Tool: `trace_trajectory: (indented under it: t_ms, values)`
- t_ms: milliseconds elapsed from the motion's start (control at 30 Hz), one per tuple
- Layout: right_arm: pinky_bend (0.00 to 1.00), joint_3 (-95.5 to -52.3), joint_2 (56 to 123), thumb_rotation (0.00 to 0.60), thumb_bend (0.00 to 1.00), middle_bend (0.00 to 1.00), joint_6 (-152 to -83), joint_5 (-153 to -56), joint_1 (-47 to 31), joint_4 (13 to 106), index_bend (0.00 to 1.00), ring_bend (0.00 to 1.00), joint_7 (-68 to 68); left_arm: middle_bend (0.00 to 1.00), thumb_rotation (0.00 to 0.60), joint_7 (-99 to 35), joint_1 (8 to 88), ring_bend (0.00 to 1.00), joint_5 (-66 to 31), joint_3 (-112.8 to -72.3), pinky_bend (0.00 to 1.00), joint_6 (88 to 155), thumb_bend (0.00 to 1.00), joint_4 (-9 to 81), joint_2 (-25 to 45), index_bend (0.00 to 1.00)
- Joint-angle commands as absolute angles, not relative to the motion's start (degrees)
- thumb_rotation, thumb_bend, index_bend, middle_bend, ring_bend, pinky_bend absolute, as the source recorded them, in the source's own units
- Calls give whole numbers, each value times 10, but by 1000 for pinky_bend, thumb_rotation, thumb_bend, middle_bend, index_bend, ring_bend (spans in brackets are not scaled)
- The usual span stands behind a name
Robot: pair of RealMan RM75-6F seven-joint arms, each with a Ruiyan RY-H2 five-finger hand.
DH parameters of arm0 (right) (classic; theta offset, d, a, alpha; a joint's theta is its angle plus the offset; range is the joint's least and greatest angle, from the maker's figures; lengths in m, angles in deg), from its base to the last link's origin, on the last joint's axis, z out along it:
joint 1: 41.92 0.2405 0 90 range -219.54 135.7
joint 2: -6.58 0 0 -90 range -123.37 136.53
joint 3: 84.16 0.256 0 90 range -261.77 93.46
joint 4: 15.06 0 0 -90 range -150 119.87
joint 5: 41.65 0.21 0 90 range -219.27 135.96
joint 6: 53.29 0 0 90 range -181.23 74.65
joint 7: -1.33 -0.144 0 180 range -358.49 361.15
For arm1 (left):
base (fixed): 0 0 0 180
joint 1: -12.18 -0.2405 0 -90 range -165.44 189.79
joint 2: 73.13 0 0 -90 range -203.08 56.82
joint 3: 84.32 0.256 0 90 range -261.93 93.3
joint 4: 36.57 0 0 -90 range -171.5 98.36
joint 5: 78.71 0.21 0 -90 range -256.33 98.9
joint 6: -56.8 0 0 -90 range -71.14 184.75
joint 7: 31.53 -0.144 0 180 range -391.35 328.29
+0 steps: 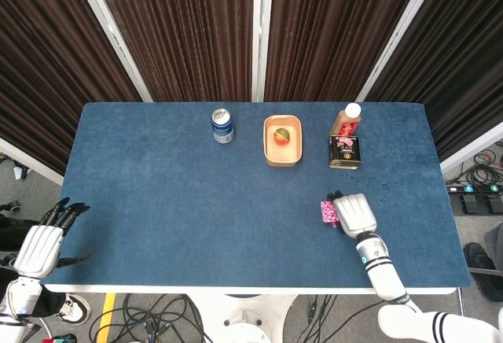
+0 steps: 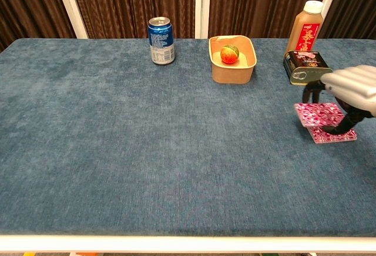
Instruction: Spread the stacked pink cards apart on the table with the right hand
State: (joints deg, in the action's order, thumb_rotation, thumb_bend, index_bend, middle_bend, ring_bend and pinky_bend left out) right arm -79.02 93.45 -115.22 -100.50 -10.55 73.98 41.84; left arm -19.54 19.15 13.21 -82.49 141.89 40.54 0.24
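The pink patterned cards lie at the right side of the blue table. An upper part is offset to the left over a lower part that stays flat on the cloth. My right hand arches over them, a dark finger at their far edge and the thumb on their near side, pinching the upper cards. From the head view, the cards stick out to the left of the right hand. My left hand hangs off the table's left front corner, fingers apart, holding nothing.
A blue can stands at the back, with a tan bowl holding a fruit to its right. Just behind the cards, a brown bottle and a dark flat tin stand.
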Motion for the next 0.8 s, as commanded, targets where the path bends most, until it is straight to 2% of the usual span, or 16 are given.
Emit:
trace_trajectory:
  t_ms: [33, 500, 700, 800]
  values:
    - [775, -781, 954, 600, 226, 405, -1147, -993, -83, 751, 420, 711, 452, 164, 600, -195, 191, 23, 132, -825, 185, 1420, 4, 406, 1, 177]
    - [775, -762, 1067, 600, 224, 403, -1149, -926, -17, 709, 420, 711, 541, 164, 600, -174, 185, 23, 126, -827, 185, 1426, 5, 394, -1, 177]
    - [775, -764, 1075, 600, 221, 375, -1148, -919, -8, 699, 421, 710, 546, 164, 600, -169, 184, 23, 125, -828, 185, 1427, 5, 390, -1, 177]
    - [775, -766, 1071, 600, 203, 343, -1142, -906, -4, 702, 381, 709, 549, 164, 600, -167, 184, 23, 123, -828, 185, 1426, 5, 389, -1, 177]
